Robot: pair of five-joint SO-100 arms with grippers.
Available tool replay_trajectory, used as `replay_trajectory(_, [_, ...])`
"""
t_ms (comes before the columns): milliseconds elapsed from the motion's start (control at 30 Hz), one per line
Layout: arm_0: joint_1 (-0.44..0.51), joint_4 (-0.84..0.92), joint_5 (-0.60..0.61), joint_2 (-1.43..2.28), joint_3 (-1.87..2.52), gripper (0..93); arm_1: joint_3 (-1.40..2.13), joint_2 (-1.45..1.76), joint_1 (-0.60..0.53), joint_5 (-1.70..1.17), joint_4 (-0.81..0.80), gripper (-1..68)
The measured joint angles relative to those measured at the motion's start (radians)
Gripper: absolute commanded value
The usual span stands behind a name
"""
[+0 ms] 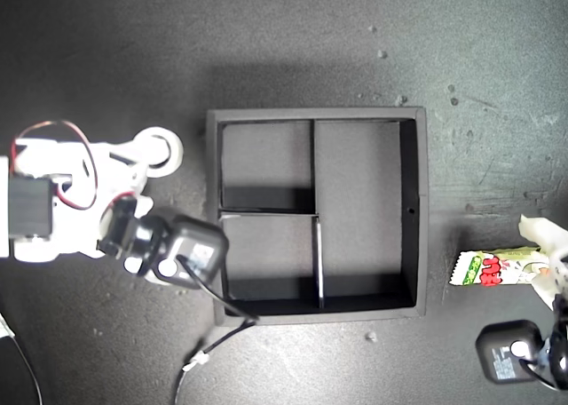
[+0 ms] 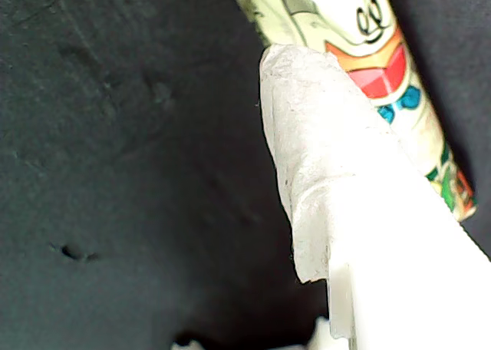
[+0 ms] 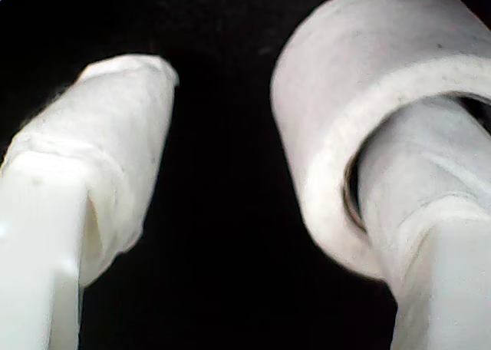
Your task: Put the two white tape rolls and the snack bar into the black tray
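One tape roll (image 1: 160, 149) in sight, on the desk (image 1: 293, 41) just off the tray (image 1: 422, 210) at the exterior view's left. My second gripper (image 3: 253, 173) has its jaws open around the roll's (image 3: 345, 120) wall, one finger (image 3: 430, 212) through the hole, the other (image 3: 100, 166) outside and apart. Tray compartments hold nothing. Snack bar (image 1: 495, 267) lies on the desk at the exterior view's right, well clear of the tray. My first gripper (image 2: 330, 173) sits over the bar (image 2: 368, 51); one finger shows, jaw state I cannot tell.
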Motion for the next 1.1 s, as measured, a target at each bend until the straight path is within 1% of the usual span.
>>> replay_trajectory(100, [-0.041, 0.0, -0.048, -0.012, 0.0, 12.1, 0.012, 0.0, -0.014, 0.043, 0.003, 25.8])
replay_trajectory(167, [-0.061, -0.006, -0.058, -0.017, 0.0, 8.4, 0.026, 0.0, -0.032, 0.077, 0.008, 26.1])
replay_trajectory(333, [-0.071, -0.032, -0.061, -0.04, 0.0, 3.8, 0.077, 0.0, -0.097, 0.178, -0.031, 26.6])
replay_trajectory(533, [-0.069, -0.034, -0.061, -0.041, 0.0, 0.5, 0.221, 0.0, -0.184, 0.322, -0.198, 26.6])
replay_trajectory(767, [-0.066, -0.034, -0.049, 0.052, 0.021, 0.1, 0.41, 0.0, -0.196, 0.39, -0.425, 26.1])
replay_trajectory(867, [-0.064, -0.034, -0.037, 0.117, 0.044, 0.1, 0.511, 0.0, -0.192, 0.391, -0.541, 22.4])
replay_trajectory(900, [-0.064, -0.034, -0.031, 0.137, 0.048, 0.1, 0.548, 0.005, -0.187, 0.393, -0.584, 19.1])
replay_trajectory(1000, [-0.064, -0.034, -0.02, 0.187, 0.052, 0.1, 0.657, 0.021, -0.178, 0.39, -0.71, 6.4])
replay_trajectory(1067, [-0.063, -0.032, -0.015, 0.213, 0.052, 0.1, 0.704, 0.025, -0.166, 0.393, -0.775, 0.9])
replay_trajectory(1100, [-0.061, -0.032, -0.015, 0.227, 0.052, 0.1, 0.716, 0.028, -0.163, 0.397, -0.787, 0.0])
